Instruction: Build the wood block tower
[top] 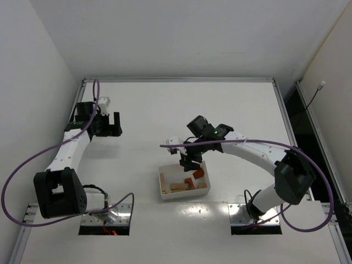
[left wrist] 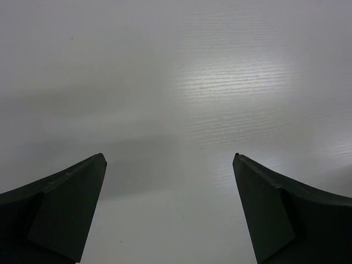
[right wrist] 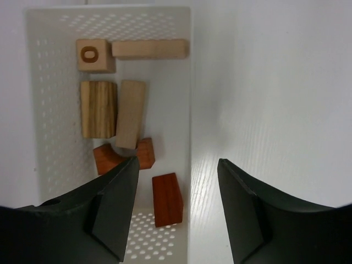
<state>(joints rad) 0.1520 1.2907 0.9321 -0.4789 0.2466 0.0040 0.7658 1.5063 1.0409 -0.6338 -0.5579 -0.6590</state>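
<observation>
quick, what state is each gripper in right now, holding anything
left gripper: open, empty
right gripper: open, holding nothing, above the white perforated plastic tray

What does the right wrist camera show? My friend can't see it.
A white tray holds six small wooden blocks, pale and reddish-brown. The right gripper hangs open over one end, near a reddish block.

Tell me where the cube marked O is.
In the right wrist view, the O-marked cube sits in the upper-left corner of the white tray, beside the long pale bar, with the striped block just below.
</observation>
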